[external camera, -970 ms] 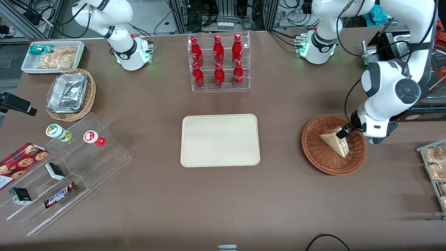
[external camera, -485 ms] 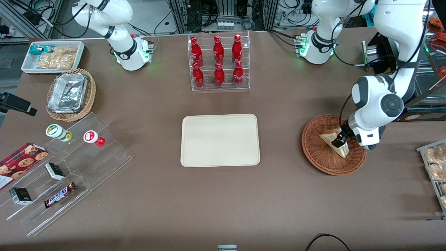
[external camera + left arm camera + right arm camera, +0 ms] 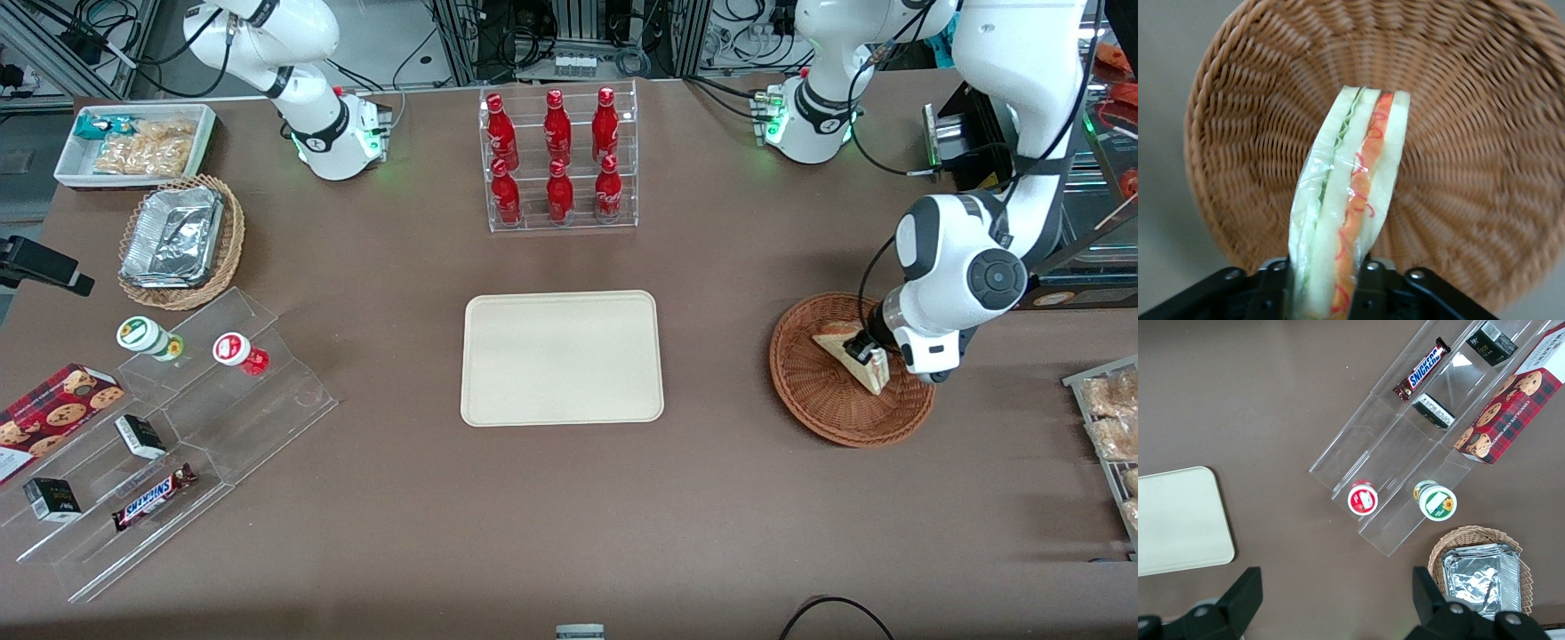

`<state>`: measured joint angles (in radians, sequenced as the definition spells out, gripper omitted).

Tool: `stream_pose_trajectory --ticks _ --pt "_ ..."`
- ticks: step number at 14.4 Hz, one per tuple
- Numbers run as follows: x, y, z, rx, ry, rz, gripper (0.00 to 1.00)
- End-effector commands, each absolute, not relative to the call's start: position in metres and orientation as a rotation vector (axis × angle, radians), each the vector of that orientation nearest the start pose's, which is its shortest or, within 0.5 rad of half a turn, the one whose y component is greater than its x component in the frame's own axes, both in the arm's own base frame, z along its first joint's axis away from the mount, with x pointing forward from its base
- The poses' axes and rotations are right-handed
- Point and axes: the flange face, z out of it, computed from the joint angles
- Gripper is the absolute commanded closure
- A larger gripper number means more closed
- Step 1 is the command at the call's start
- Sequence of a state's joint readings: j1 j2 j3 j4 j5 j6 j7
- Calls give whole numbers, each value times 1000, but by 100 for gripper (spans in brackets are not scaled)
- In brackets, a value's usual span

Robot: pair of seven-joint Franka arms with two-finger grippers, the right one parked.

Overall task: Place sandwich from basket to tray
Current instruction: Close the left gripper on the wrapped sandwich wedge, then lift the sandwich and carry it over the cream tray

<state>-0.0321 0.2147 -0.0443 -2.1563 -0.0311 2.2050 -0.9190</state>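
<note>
Over the basket (image 3: 851, 369), the gripper (image 3: 864, 352) had its jaws clamped on the sandwich (image 3: 1348, 200) around its middle; the slick wrap might slip, dropping it short of the tray (image 3: 562, 357) nearby on the desk.

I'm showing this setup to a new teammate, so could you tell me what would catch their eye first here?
Probably the gripper in the reddish-brown basket toward the working arm's end of the table, its fingers closed on the wrapped sandwich. Next, the bare cream tray at the table's middle, and the rack of red bottles farther from the front camera.
</note>
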Motion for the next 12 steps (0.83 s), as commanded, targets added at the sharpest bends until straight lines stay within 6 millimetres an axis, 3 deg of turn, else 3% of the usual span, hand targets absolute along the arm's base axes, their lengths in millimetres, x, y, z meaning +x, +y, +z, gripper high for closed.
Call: stream_pose_trajectory --ticks 1,2,4,5,9,12 --pt "551 -79 325 -2860 -1042 258 88" --pt "556 -88 334 -2915 -878 250 88" --pt "567 -128 343 -3015 -473 263 88" --pt "573 -147 343 -3029 -370 286 88" --pt "586 -256 334 -3046 -363 277 92" --pt "580 -344 323 -3107 -377 303 93"
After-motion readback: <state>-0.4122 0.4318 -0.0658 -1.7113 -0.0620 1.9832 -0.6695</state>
